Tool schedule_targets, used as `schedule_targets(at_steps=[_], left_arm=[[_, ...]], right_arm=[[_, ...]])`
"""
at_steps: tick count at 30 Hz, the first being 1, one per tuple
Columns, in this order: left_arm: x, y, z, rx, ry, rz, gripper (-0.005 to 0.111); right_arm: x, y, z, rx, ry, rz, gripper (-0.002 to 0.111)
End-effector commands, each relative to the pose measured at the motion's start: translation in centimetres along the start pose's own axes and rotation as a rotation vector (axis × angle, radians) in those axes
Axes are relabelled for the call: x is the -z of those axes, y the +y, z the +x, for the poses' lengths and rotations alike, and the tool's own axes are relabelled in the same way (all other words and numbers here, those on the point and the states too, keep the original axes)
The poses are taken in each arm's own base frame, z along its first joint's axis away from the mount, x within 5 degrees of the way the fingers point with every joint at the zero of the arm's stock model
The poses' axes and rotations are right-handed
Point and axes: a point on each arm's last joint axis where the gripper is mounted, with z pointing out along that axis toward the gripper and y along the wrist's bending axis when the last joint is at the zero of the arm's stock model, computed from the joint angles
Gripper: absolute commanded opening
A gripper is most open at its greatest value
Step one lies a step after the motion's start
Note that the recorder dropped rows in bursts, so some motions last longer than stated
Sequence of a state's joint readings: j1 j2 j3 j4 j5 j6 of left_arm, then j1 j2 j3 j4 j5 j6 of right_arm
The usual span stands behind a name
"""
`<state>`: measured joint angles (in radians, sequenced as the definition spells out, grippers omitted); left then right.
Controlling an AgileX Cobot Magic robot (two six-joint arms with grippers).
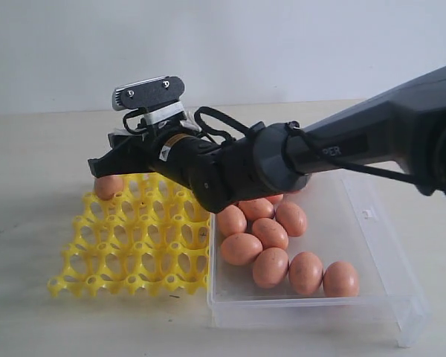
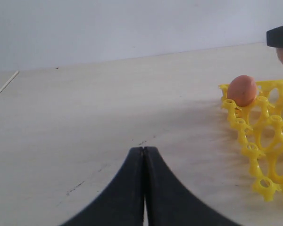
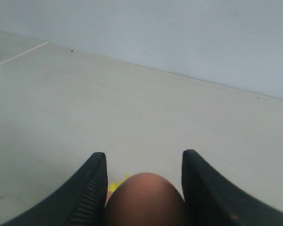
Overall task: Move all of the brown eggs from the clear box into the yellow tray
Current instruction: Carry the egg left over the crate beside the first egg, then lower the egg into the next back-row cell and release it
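Sitting just beside the yellow tray (image 1: 134,253), the clear box (image 1: 386,297) holds several brown eggs (image 1: 271,266). The right fingers (image 3: 92,188), clamped on one brown egg (image 3: 144,200) over the tray, should lower it squarely into a free cup before parting, clear of the corner egg (image 2: 241,90). The left fingers (image 2: 127,188) are together, empty. The arm (image 1: 386,119) lettering (image 1: 331,151) shows only "PER".

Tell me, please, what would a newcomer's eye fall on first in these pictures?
First comes the big dark right arm, which reaches across the yellow tray; its right gripper grips a held brown egg. Next comes the cluster of brown eggs lying in the clear box, on the right of the exterior view. One seated egg already rests in a corner cup of the tray.
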<state>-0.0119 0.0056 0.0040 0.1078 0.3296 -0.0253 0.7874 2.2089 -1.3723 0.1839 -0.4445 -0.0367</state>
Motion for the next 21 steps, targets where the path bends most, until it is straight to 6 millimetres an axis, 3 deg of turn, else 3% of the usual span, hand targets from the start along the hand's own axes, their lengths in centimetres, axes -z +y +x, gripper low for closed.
schedule_targets(at_steps=[1, 21], left_arm=[[0.1, 0.0, -0.2, 0.008, -0.020, -0.001, 0.000], [0.1, 0.0, -0.2, 0.008, -0.020, -0.001, 0.000]], right_arm=[[-1.3, 0.1, 0.3, -0.003, -0.020, 0.006, 0.000], [-2.5, -0.2, 2.2, -0.017, 0.011, 0.024, 0.000]])
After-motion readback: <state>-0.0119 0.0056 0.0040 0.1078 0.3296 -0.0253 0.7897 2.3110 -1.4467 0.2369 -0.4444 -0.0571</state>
